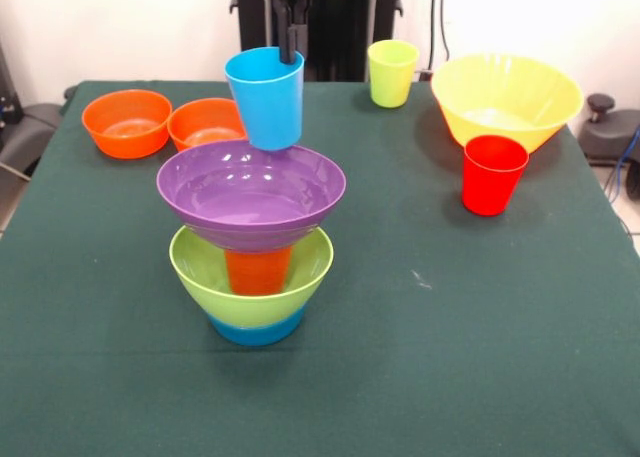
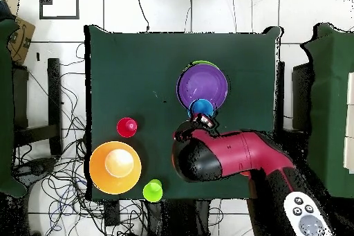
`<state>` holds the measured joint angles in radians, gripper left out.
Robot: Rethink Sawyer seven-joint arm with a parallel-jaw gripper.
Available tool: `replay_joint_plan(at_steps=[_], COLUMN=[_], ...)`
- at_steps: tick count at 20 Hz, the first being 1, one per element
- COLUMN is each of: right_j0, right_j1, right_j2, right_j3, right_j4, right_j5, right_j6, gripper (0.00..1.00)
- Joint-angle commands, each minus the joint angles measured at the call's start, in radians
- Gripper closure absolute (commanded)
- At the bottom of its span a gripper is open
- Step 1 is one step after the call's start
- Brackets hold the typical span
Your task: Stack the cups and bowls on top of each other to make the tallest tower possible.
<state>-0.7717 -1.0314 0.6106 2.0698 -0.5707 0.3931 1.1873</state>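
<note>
The tower stands mid-table: a small blue bowl [image 1: 256,329] lowest, a lime green bowl [image 1: 251,272] in it, an orange cup [image 1: 258,270] upright inside that, and the wide purple bowl [image 1: 251,192] [image 2: 202,84] resting on the cup. My gripper [image 1: 290,47] [image 2: 202,118] is shut on the rim of the light blue cup [image 1: 266,99] [image 2: 201,108], one finger inside it. The cup hangs upright over the purple bowl's far rim; whether it touches the rim I cannot tell. Loose on the table are a red cup [image 1: 493,174], a yellow-green cup [image 1: 392,72], two small orange bowls [image 1: 127,123] [image 1: 205,123] and the largest yellow bowl [image 1: 506,97].
In the overhead view the red cup [image 2: 126,127], the yellow bowl [image 2: 115,167] and the yellow-green cup [image 2: 153,190] sit left of the red arm [image 2: 235,156], which hides the orange bowls. The green table cloth [image 1: 450,357] has bare room on the near side.
</note>
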Motion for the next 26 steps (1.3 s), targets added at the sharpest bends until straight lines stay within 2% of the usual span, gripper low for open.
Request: replay_joint_plan(at_steps=[1,14,26], right_j0=[-0.009,-0.015,-0.002], right_j1=[0.021,0.033,0.021], right_j2=[0.015,0.034,0.033], right_j3=[-0.04,-0.07,-0.061], right_j4=[-0.067,-0.07,-0.089], right_j5=[0.0,0.003,-0.047], right_j6=[-0.001,-0.011,0.014], gripper=[1.0,1.0,1.0])
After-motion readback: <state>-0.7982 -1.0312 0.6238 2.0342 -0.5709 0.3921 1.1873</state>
